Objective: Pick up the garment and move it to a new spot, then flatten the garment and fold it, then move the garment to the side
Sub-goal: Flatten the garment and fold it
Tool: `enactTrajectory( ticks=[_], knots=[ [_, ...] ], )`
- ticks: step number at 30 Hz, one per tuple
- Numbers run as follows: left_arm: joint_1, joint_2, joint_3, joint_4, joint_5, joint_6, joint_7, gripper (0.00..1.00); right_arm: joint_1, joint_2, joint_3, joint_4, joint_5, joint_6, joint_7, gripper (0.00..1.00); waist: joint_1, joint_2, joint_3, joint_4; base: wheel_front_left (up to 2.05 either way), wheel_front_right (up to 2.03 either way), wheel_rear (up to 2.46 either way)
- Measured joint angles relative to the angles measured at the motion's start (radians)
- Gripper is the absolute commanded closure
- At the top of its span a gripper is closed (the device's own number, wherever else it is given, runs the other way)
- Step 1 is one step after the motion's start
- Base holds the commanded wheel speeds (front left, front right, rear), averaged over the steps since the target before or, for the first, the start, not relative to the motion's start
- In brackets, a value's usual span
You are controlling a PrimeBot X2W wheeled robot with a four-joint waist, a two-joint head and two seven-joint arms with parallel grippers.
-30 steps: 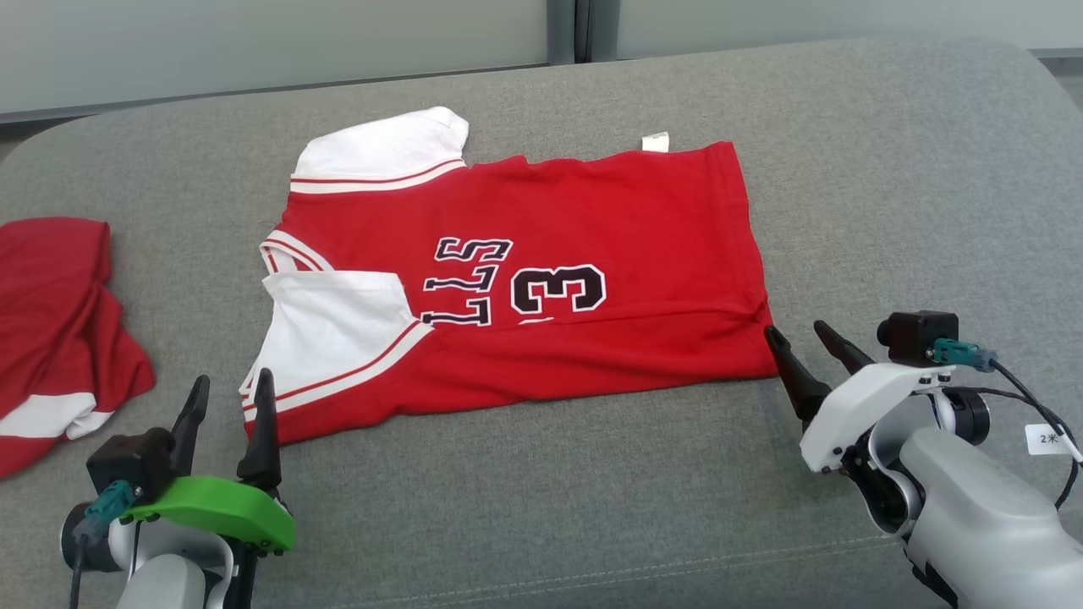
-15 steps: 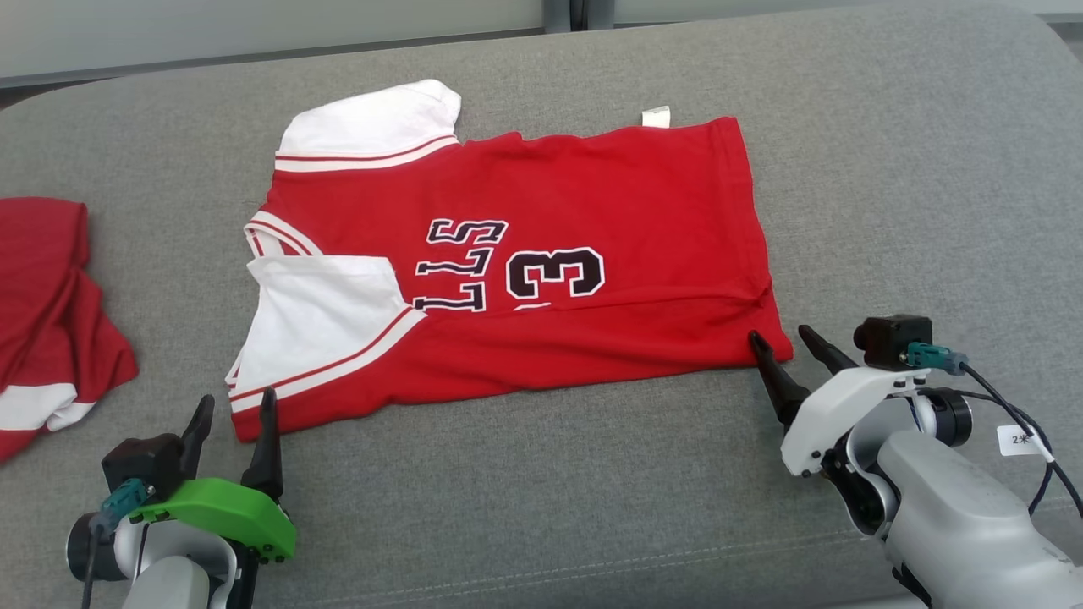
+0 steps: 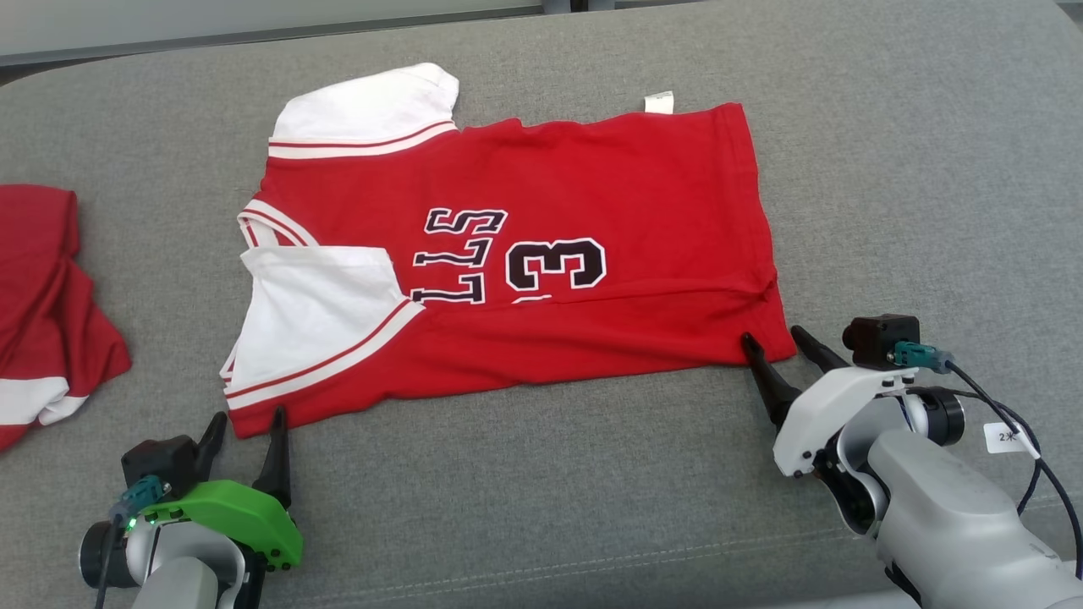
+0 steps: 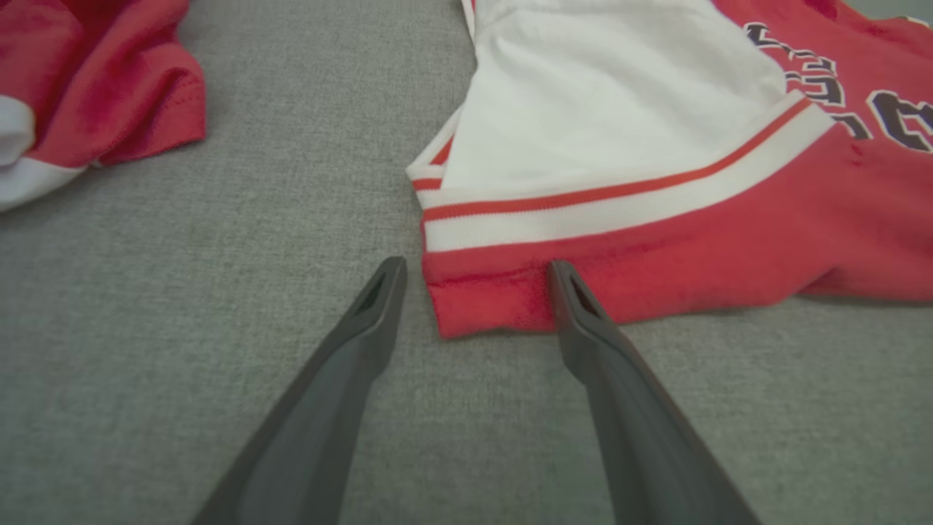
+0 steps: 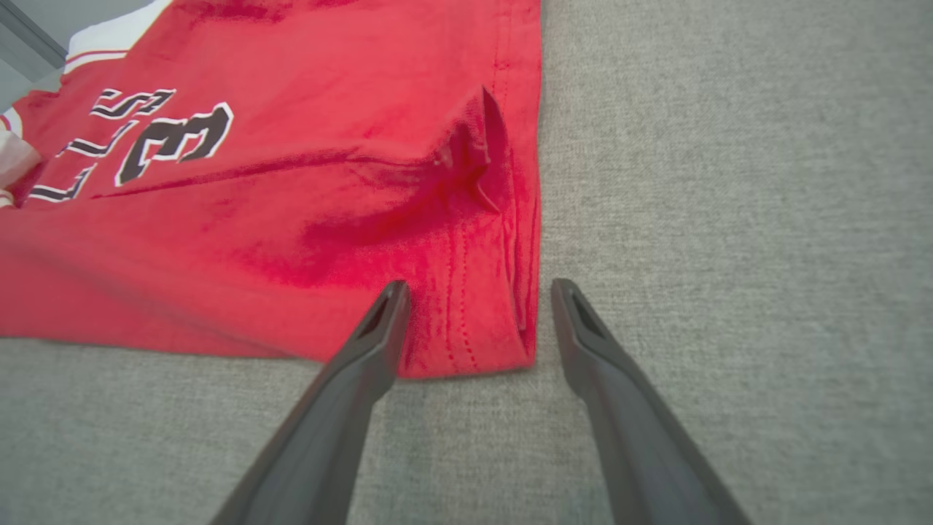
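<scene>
The garment [image 3: 541, 254] is a red jersey with white sleeves and a black "3", spread flat on the grey cushion [image 3: 541, 491]. My left gripper [image 3: 248, 419] stands open at its near left corner. In the left wrist view the left gripper [image 4: 475, 266] has that red hem corner of the garment [image 4: 656, 248] between its fingers. My right gripper [image 3: 771, 335] is open at the near right corner. In the right wrist view the right gripper [image 5: 479, 286] straddles the hem of the garment [image 5: 291, 182] there. Neither gripper holds anything.
A second red-and-white cloth [image 3: 42, 304] lies crumpled at the cushion's left side, also seen as a cloth [image 4: 95, 80] in the left wrist view. A pale wall [image 3: 254, 17] runs behind the cushion's far edge. Bare grey cushion lies right of the garment.
The head camera has tilted, shifting the whole picture. Against the garment, both open grippers have come lower, the left to the near left corner and the right onto the near right corner.
</scene>
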Motion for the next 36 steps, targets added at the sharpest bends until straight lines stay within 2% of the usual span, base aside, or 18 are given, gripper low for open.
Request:
enactTrajectory(
  ticks=[1,2,3,15,23,31,36],
  knots=[
    [-0.004,0.0,-0.003,0.012,0.0,0.0,0.0,0.59,-0.002,0.0,0.004,0.004,-0.001,0.0,0.0,0.93,0.0,0.0,0.001,0.001,0.0,0.0,0.0],
    [-0.007,0.0,-0.004,0.023,0.0,0.0,0.0,0.75,-0.004,0.0,0.007,0.008,-0.002,0.0,-0.002,1.0,0.0,0.0,0.001,0.002,0.0,0.0,0.0],
    [-0.013,0.0,-0.006,0.034,-0.001,0.0,-0.001,1.0,-0.007,0.0,0.009,0.011,-0.002,0.0,-0.002,1.0,0.0,0.0,0.002,0.003,0.0,0.0,0.0],
    [-0.015,0.005,-0.029,0.049,-0.032,-0.002,-0.003,1.0,-0.005,-0.007,0.007,0.007,0.023,0.0,-0.002,1.0,0.0,0.0,-0.021,0.01,0.0,0.0,0.0],
    [0.091,0.007,-0.006,-0.022,-0.03,-0.003,-0.003,1.0,0.096,-0.036,-0.006,-0.058,0.065,0.001,-0.002,1.0,0.0,0.0,-0.086,0.01,0.0,0.0,0.0],
    [0.215,-0.025,0.002,-0.084,-0.012,0.001,-0.003,1.0,0.216,-0.078,-0.007,-0.102,0.111,0.001,0.013,1.0,0.0,0.0,-0.158,0.013,0.0,0.0,0.0],
    [0.271,-0.041,-0.003,-0.113,-0.012,0.024,0.002,1.0,0.249,-0.093,-0.013,-0.126,0.122,0.001,0.033,1.0,0.0,0.0,-0.188,0.011,0.0,0.0,0.0]
  ],
)
